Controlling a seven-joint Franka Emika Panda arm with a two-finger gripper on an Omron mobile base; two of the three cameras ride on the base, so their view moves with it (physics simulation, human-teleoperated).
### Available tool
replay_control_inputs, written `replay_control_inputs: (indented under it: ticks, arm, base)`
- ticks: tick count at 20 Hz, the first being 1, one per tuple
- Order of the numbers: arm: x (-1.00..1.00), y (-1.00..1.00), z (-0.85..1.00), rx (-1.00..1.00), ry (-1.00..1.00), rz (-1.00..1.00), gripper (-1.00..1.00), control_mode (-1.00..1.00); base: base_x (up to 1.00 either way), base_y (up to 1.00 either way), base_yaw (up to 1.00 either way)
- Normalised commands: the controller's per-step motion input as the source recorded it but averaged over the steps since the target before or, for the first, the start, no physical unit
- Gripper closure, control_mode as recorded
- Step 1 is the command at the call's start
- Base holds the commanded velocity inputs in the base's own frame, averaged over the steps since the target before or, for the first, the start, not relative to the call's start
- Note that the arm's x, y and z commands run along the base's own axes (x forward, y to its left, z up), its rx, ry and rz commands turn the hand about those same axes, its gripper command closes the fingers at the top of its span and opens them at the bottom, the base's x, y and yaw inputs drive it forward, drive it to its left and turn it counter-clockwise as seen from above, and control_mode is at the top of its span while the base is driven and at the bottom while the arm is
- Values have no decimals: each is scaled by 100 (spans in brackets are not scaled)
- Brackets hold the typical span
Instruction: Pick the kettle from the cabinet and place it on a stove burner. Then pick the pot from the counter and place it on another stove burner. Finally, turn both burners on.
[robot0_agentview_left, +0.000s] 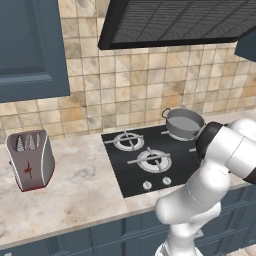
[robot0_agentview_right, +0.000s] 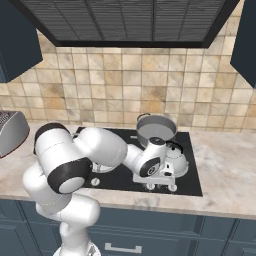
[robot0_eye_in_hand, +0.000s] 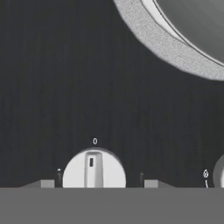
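Parked low over the front edge of the cooktop (robot0_agentview_right: 192, 185), gripper (robot0_eye_in_hand: 99, 183) pointing straight down at a white knob (robot0_eye_in_hand: 94, 168). Jaws released, not clenched on anything: one dark fingertip (robot0_eye_in_hand: 47, 183) on each side of the knob, with a thin strip of black glass showing between each tip and the knob, so straddling it without touching as far as the hand view tells. Pointer bar on the knob lined up with the little "0" mark just ahead of the tips. Second knob (robot0_eye_in_hand: 220, 173) peeking in further off to the side of the same fingers. Kettle (robot0_agentview_right: 175, 157) sitting right behind the hand on the near burner, upright, black handle arched over the top. Pot (robot0_agentview_right: 156, 127) further back beyond the kettle, on the rear burner, close to the tiled wall. Two bare burners (robot0_agentview_left: 128, 140) (robot0_agentview_left: 154, 160) off to the far side of the arm, well apart from the hand. Toaster (robot0_agentview_left: 30, 160) way off on the counter (robot0_agentview_left: 85, 190), nowhere near the fingers.
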Motion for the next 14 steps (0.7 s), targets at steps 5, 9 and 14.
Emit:
replay_control_inputs:
  ticks: [5,9,14]
  arm:
    - [-15,24,-7,0,-1,0,100,-100]
    - [-17,22,-9,0,0,0,100,-100]
    - [-4,0,-2,0,0,1,100,-100]
  base:
    - [0,0,0]
    - [0,0,0]
    - [0,0,0]
